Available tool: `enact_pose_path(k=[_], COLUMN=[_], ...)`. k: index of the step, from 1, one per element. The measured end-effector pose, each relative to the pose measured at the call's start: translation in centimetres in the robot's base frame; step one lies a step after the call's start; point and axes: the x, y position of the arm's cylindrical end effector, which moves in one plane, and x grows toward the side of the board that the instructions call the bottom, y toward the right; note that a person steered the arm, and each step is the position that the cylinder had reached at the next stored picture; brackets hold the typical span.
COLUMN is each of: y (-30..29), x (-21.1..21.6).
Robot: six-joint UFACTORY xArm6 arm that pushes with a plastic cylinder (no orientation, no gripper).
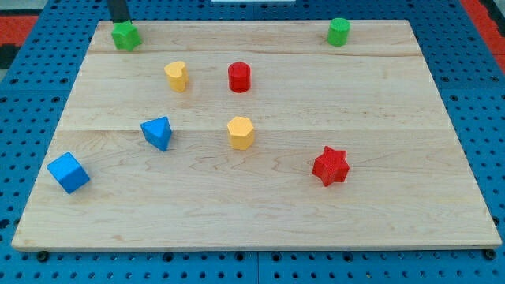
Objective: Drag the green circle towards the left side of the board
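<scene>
The green circle (pixel 338 31) is a short green cylinder near the top edge of the wooden board (pixel 260 213), right of centre. My tip (pixel 121 21) shows as a dark rod at the view's top left, its end just behind a green star-shaped block (pixel 125 36) and seemingly touching it. The tip is far to the left of the green circle.
A yellow heart-shaped block (pixel 176 76) and a red cylinder (pixel 239 77) sit in the upper middle. A blue triangular block (pixel 158 132) and a yellow hexagon (pixel 241 132) sit mid-board. A blue cube (pixel 68 173) is at the left, a red star (pixel 330 166) at the right.
</scene>
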Motion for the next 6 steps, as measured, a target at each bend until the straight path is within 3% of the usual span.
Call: enact_pose_path(k=[2, 3, 4, 5, 6], y=[3.3, 14.5, 21.7, 23.2, 28.8], x=[0.8, 0.0, -1.5, -1.6, -1.6])
